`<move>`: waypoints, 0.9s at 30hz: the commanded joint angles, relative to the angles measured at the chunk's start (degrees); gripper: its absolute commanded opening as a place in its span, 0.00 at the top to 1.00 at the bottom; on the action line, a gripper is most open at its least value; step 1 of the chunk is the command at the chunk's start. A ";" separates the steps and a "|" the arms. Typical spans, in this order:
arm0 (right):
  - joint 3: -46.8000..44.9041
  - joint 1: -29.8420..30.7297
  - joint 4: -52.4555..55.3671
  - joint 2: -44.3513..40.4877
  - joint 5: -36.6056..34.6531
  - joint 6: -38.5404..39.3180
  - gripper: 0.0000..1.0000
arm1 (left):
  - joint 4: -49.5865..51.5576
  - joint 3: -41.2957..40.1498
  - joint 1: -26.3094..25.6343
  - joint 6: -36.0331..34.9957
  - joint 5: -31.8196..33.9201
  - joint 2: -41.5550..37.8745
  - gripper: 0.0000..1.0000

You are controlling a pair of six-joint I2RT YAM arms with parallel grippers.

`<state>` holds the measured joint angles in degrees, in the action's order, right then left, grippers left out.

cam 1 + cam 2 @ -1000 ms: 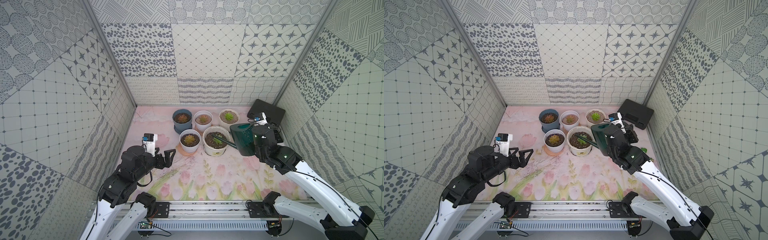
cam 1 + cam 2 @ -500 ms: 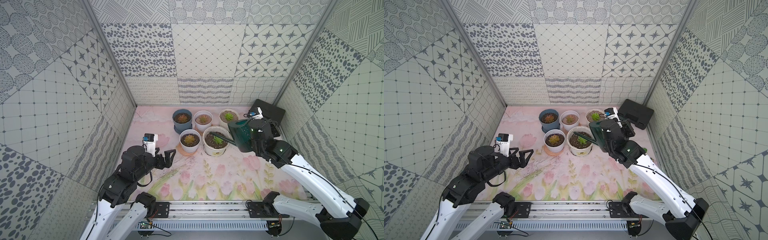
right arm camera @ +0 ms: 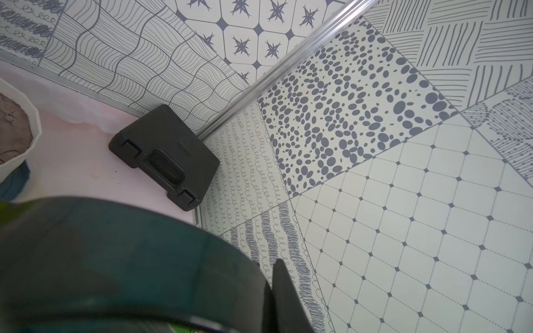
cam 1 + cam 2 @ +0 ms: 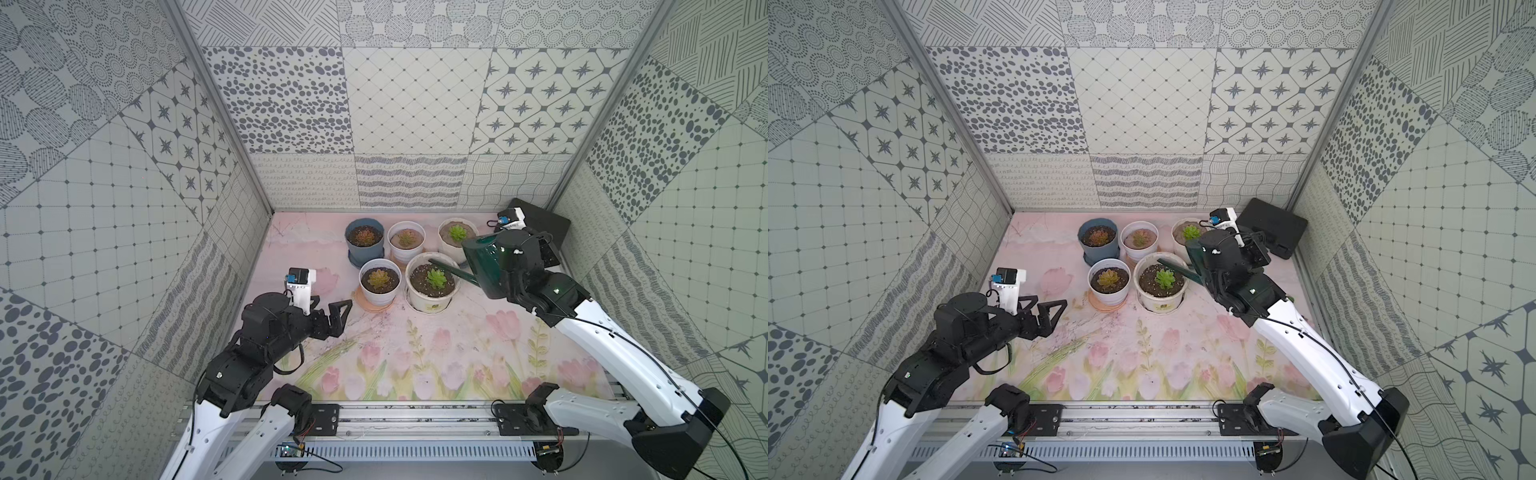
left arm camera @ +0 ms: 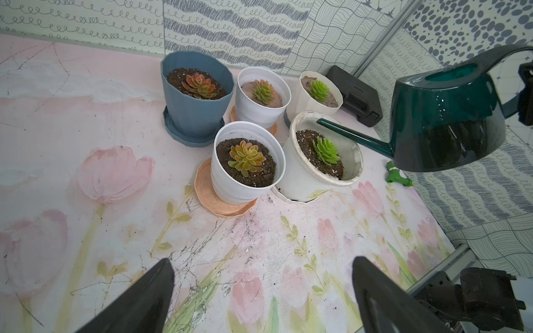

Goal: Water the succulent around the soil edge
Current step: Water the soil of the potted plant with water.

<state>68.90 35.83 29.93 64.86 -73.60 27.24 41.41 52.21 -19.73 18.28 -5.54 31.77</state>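
Observation:
The green succulent (image 4: 435,279) grows in dark soil in a large white pot (image 4: 432,305), also seen in the left wrist view (image 5: 326,150). A dark green watering can (image 4: 488,266) hangs to the right of that pot and above the mat. Its thin spout (image 5: 352,135) reaches over the pot's far rim. My right gripper (image 4: 540,253) is shut on the can's handle (image 3: 115,259). My left gripper (image 4: 338,313) stands open over the mat, left of the pots, with nothing between its fingers (image 5: 150,291).
Close around are a blue pot (image 4: 365,241), two white pots (image 4: 406,241) (image 4: 457,237) behind, and one white pot (image 4: 379,282) on a peach saucer. A black case (image 4: 540,224) lies in the back right corner. A small green fitting (image 5: 396,176) lies under the can.
My right arm has carried the can a little toward the back wall, so the spout tip now sits over the pot's far rim. The left arm has not moved.

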 commanded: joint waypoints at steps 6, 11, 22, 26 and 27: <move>2.11 -0.92 -4.44 -2.65 -3.95 4.60 1.00 | -2.20 -0.10 0.11 -1.06 -1.56 -0.50 0.01; 1.42 -0.99 -4.42 -4.86 -4.96 7.76 1.00 | -2.21 -0.09 0.15 -1.13 -1.68 -0.77 0.01; -0.93 -0.96 -5.36 -7.98 -7.66 13.56 1.00 | -1.96 -0.37 0.14 -0.95 -1.85 -1.28 0.01; -2.27 -0.24 -7.17 -8.92 -7.08 16.84 1.00 | -1.95 -0.59 0.09 -0.97 -1.83 -1.86 0.01; -2.37 0.03 -7.17 -9.13 -7.08 17.27 1.00 | -1.93 -0.58 0.14 -0.96 -1.60 -1.92 0.01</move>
<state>66.92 35.31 27.59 57.41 -79.72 41.91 41.43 51.75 -19.73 18.28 -6.26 30.39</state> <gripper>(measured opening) 0.112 0.993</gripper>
